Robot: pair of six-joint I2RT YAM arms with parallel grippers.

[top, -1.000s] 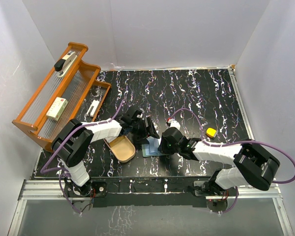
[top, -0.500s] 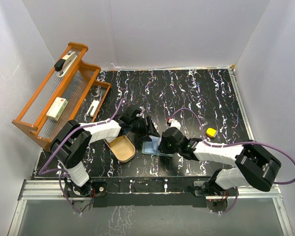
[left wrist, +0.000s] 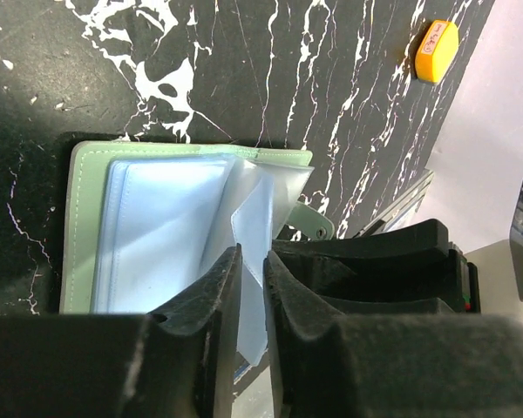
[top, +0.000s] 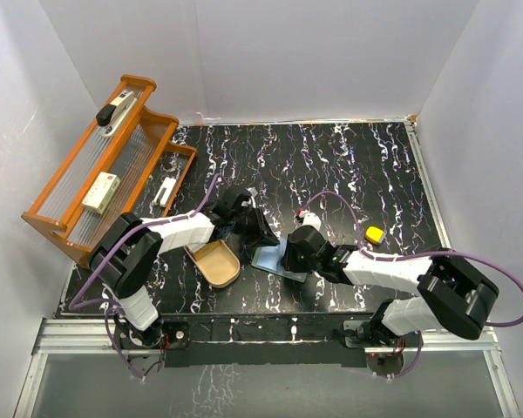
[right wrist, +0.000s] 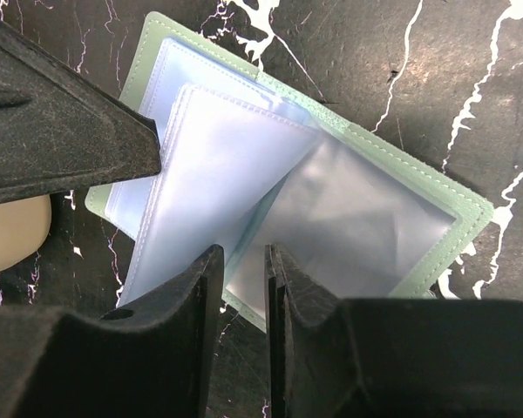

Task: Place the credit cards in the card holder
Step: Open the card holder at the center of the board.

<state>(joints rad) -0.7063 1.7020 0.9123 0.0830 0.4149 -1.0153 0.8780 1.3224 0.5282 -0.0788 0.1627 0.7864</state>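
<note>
L gripper (left wrist: 251,259) nearly closed, nipping a clear sleeve (left wrist: 261,209) of the card holder (left wrist: 70,226); the leaf runs down into the narrow gap btwn its fingers. R gripper (right wrist: 242,257) part open: jaws a little apart, w/ nothing caught btwn them. Both sit low over the holder from opp sides, L from the left, R from the right, tips v. close together above it. Card holder lies open on the black marbled table (top: 349,165), pale-green cover down, pale-blue clear pockets up, a few leaves lifted & fanned. Its snap tab (left wrist: 319,223) sticks out on the side by the R gripper. In top view it's near the front edge, about mid-table, btwn the two arms. Tan oval dish (top: 216,264) just beside it on the left, close to the L arm. Yellow block (left wrist: 436,39) well apart, off to the right. Wooden rack (top: 96,174) at far left w/ a black stapler (top: 115,111) on top.
</note>
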